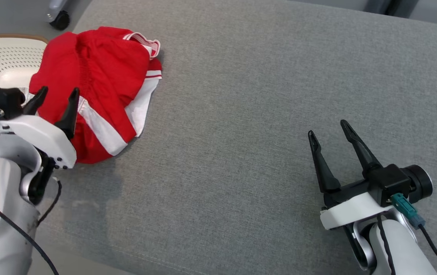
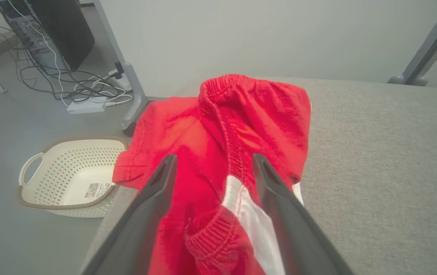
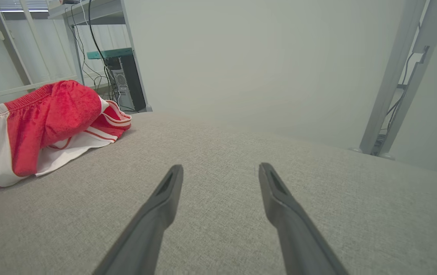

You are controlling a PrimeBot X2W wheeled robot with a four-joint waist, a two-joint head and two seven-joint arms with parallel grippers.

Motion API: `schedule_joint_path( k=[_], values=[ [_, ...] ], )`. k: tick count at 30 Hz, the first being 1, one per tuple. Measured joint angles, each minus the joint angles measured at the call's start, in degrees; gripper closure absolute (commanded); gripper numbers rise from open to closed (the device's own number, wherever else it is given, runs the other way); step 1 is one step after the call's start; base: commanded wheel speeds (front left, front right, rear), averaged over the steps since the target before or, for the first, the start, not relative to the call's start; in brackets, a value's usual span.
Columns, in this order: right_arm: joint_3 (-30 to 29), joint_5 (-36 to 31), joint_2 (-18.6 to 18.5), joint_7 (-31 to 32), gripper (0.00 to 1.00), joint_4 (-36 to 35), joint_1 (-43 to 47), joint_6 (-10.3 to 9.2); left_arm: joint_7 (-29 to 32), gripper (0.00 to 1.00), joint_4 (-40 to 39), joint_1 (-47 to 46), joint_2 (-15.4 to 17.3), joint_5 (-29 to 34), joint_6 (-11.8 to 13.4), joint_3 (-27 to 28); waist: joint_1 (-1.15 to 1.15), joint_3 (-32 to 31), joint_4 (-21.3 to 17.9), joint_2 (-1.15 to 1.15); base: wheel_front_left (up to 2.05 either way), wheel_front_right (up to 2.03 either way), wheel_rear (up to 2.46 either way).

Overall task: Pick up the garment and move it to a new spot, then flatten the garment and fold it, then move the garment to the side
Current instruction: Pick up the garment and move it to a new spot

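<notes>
Left end effector (image 1: pixel 60 90), right end effector (image 1: pixel 327 128) both agape, empty; garment (image 1: pixel 104 72) bunched, long axis near-to-far.

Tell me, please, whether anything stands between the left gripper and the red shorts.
Nothing visible does. The left gripper hangs open right at the near edge of the red-and-white shorts, which lie crumpled on the grey cushion; in its wrist view the fingers frame the fabric directly.
</notes>
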Motion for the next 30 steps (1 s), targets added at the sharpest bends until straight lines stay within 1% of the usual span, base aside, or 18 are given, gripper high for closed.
schedule_joint_path(
  k=[1, 5, 13, 17, 21, 26, 27, 28, 29, 30],
  values=[
    [0.2, -0.1, -0.1, 0.0, 0.00, 0.0, -0.4, 0.00, 2.6, 0.00, 1.9, -2.8, 1.4, -2.6, 0.0, -1.9, 0.00, 0.9, -0.9, 0.00, 0.00, 0.00, 0.00],
    [1.2, -0.5, 0.0, 0.0, 0.00, 0.0, -1.8, 0.01, 5.0, 0.00, 5.6, -7.3, 4.0, -6.8, 0.0, -3.6, 0.00, 2.5, -2.5, 0.00, 0.00, 0.00, 0.00],
    [1.3, -0.6, 0.0, 0.0, 0.00, 0.1, -4.0, 0.01, 12.7, 0.00, 11.8, -14.2, 6.4, -16.7, 0.0, -6.9, 0.00, 6.2, -4.9, 0.00, 0.00, 0.00, 0.00],
    [1.3, -0.6, 0.0, 0.0, 0.00, 0.0, -5.0, 0.01, 14.4, 0.00, 15.0, -17.3, 8.6, -17.6, 0.0, -8.7, 0.00, 8.0, -5.7, 0.00, 0.00, 0.00, 0.00],
    [1.6, -0.6, 0.0, 0.0, 0.00, -0.1, -5.6, 0.02, 16.2, 0.00, 18.4, -19.6, 8.9, -19.3, 0.0, -10.1, 0.00, 9.4, -6.4, 0.00, 0.00, 0.00, 0.00],
    [1.8, -0.5, 0.0, 0.0, 0.00, -0.1, -6.2, 0.02, 17.0, 0.00, 21.9, -22.0, 9.0, -21.5, 0.0, -10.5, 0.00, 10.5, -7.2, 0.00, 0.00, 0.00, 0.00],
    [1.9, -0.5, 0.0, 0.0, 0.00, -0.1, -6.3, 0.01, 17.4, 0.18, 22.2, -22.3, 8.9, -22.0, 0.0, -11.0, 0.00, 10.6, -7.3, 0.00, 0.00, 0.00, 0.00],
    [1.8, -0.4, 0.0, 0.0, 0.00, -0.1, -6.4, 0.01, 17.6, 0.55, 22.3, -22.5, 8.9, -22.3, 0.0, -11.5, 0.00, 10.6, -7.3, 0.00, 0.00, 0.00, 0.00],
    [1.8, -0.4, 0.0, 0.0, 0.00, -0.1, -6.5, 0.01, 17.8, 0.98, 22.5, -22.6, 8.8, -22.7, 0.0, -11.8, 0.00, 10.7, -7.4, 0.00, 0.00, 0.00, 0.00],
    [1.8, -0.4, 0.0, 0.0, 0.00, -0.1, -6.5, 0.02, 17.8, 1.00, 22.7, -22.7, 8.7, -23.1, 0.0, -12.2, 0.00, 10.7, -7.4, 0.00, 0.00, 0.00, 0.00]
  ],
)
